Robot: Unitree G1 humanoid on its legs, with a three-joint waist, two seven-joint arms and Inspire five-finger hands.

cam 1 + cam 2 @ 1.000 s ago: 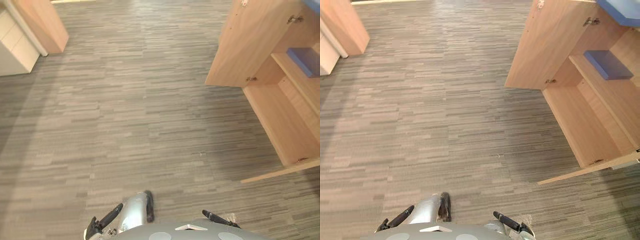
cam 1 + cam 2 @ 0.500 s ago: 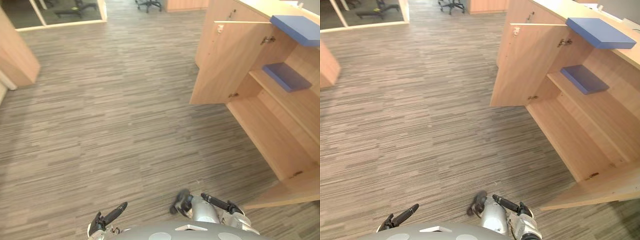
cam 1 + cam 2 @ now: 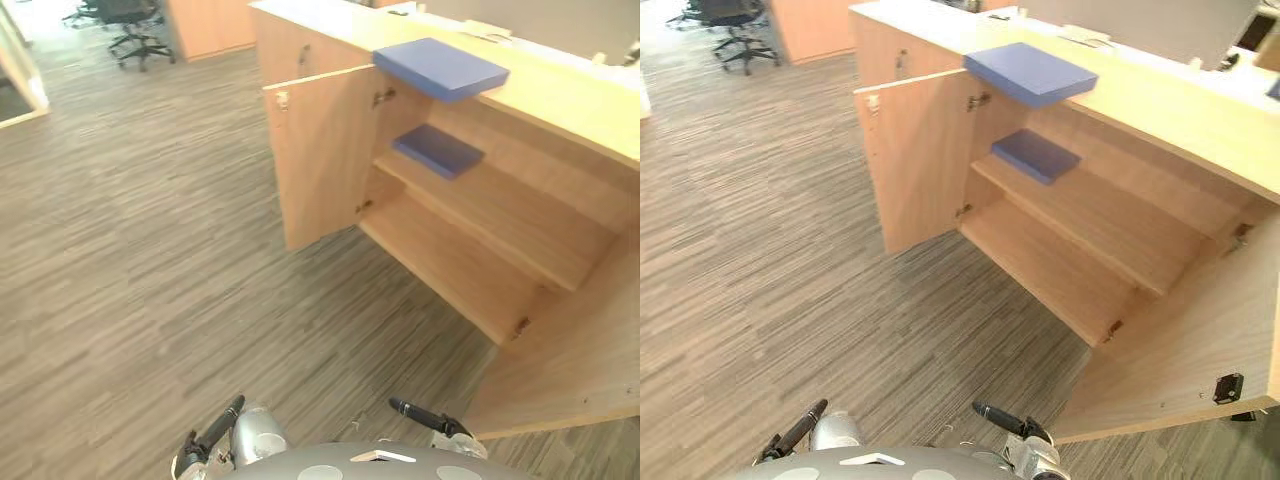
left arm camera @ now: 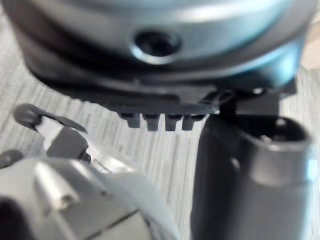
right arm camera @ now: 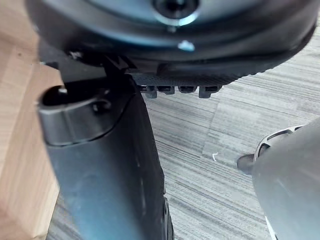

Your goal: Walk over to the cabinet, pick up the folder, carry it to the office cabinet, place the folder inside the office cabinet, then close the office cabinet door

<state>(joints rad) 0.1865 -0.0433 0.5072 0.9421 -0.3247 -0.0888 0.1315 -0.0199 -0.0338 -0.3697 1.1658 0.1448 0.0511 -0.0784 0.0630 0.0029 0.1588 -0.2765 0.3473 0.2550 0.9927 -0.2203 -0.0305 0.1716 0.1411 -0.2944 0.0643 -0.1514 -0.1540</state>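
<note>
A light wooden office cabinet (image 3: 480, 245) stands ahead to my right with both doors swung open: the left door (image 3: 320, 155) and the right door (image 3: 570, 370). One flat blue folder (image 3: 440, 67) lies on the cabinet's top, overhanging its front edge. A second blue folder (image 3: 438, 150) lies on the middle shelf inside. The bottom shelf (image 3: 1050, 265) is bare. My left hand (image 4: 150, 75) hangs low over the floor, fingers relaxed, holding nothing. My right hand (image 5: 165, 50) hangs beside the open right door, also relaxed and holding nothing.
Grey striped carpet (image 3: 150, 260) stretches from me to the cabinet. Office chairs (image 3: 130, 25) stand far off at the back left. Small white items (image 3: 1080, 35) lie further back on the cabinet's top. The open right door juts out towards me.
The whole picture has swung round: the cabinet, earlier at the right edge, now fills the centre and right, and its top with the blue folder shows. Both hands stay low.
</note>
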